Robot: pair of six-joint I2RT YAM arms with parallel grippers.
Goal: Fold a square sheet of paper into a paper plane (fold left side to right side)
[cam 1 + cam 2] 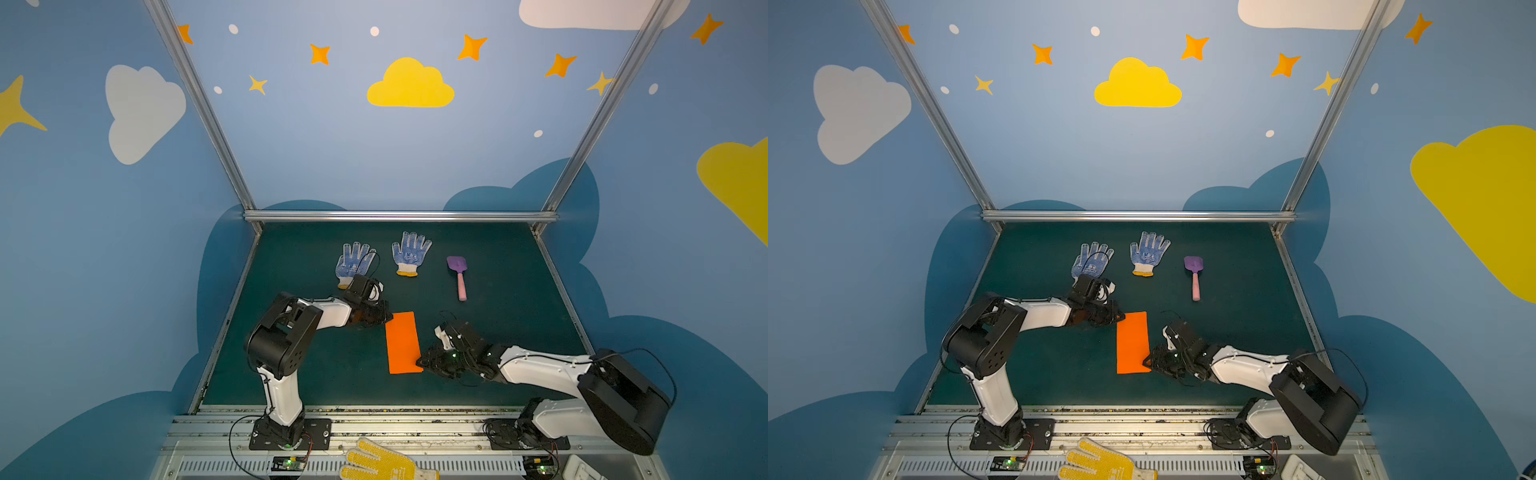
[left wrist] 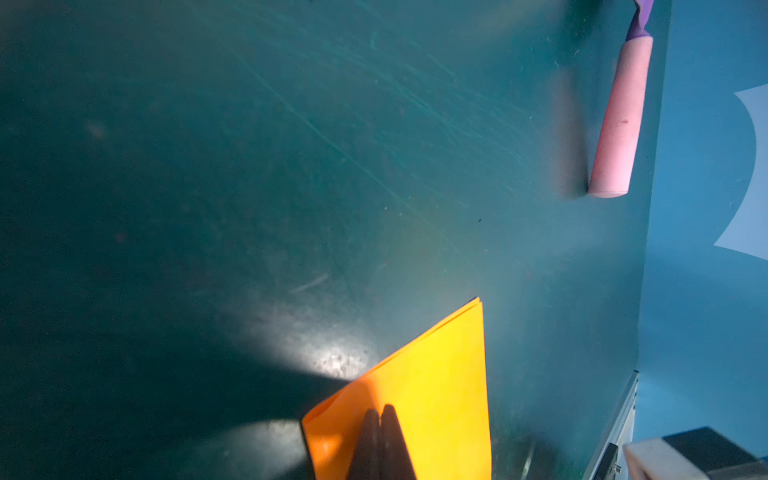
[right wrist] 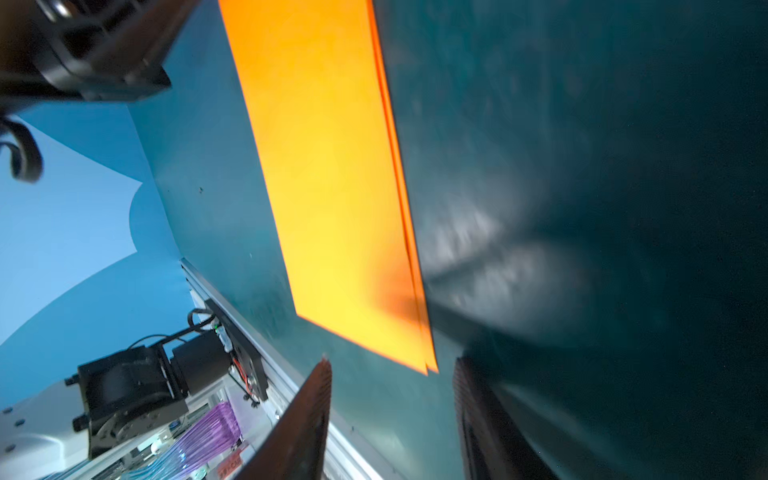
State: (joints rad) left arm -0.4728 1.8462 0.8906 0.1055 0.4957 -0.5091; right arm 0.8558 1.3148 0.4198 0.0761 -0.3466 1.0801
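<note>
The left gripper (image 2: 380,409) is closed, its two dark fingers pressed together with nothing between them. The tips rest on top of the orange paper (image 2: 436,395) at its far left corner, and in both top views this gripper (image 1: 384,318) meets the sheet there. The right gripper (image 3: 392,360) is partly open and holds nothing. Its two fingers straddle bare mat just short of the paper's near right corner, and in a top view it (image 1: 1147,361) sits right against that corner. The paper (image 1: 402,343) lies flat in the middle of the green table (image 1: 498,332) as a tall narrow rectangle, long side running away from the robot. It is doubled over, with two slightly offset layers showing along one long edge in the right wrist view. Farther back on the table lie two blue-dotted gloves (image 1: 353,262) (image 1: 410,253), palms up. A toy shovel (image 1: 458,274) with a purple blade and pink handle lies to their right, well apart from the paper. A yellow dotted glove (image 1: 382,461) lies on the metal rail at the front, between the two arm bases.
</note>
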